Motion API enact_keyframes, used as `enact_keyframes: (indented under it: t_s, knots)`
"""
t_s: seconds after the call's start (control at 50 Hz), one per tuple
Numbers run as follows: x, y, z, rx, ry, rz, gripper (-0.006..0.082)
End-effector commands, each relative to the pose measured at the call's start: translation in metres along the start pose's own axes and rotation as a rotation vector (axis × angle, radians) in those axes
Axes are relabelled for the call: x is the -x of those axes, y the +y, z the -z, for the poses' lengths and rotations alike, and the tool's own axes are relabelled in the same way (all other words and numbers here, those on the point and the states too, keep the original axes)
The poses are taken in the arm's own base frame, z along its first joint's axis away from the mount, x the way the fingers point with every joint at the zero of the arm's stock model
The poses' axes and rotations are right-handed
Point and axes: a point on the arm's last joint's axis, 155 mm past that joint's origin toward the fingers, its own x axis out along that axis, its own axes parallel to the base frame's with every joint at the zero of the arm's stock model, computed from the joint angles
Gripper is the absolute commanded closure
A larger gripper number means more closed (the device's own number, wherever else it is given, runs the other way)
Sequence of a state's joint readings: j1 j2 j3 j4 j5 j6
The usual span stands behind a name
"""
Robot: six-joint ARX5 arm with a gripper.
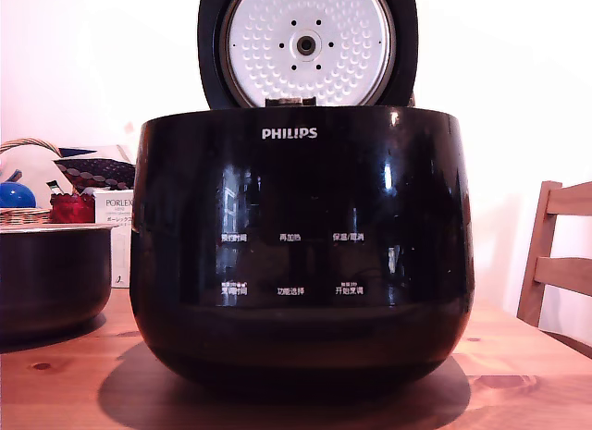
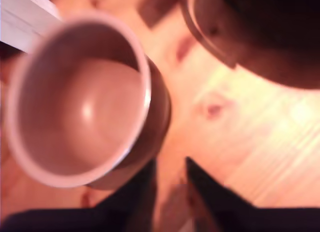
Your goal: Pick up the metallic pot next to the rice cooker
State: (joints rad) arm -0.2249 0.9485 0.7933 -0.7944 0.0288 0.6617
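Dark grey round-bottomed metal pot [image 2: 80,102], thin pale rim uppermost and bowl empty, is seen just ahead of the tool [image 2: 170,184] in the blurred wrist view, standing on the pale pine desk [image 2: 260,142]. The tool's two dark fingers [image 2: 137,192] are held slightly apart, nothing between them. Beyond the pot, the large glossy black rice cooker [image 1: 301,254] is seen with its dimpled silver lid plate [image 1: 305,46] raised. The approach step appears to be in hand; next, one finger would probably have to be brought inside the rim and one outside before closing.
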Motion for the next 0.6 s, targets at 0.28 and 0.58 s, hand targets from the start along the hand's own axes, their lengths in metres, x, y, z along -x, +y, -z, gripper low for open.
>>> enact_keyframes:
  t_s: [0.28, 0.58]
  knots:
    - [-0.023, 0.01, 0.012, -0.17, 0.101, 0.002, 0.0337]
    - [-0.048, 0.021, 0.01, -0.272, 0.14, -0.002, 0.0334]
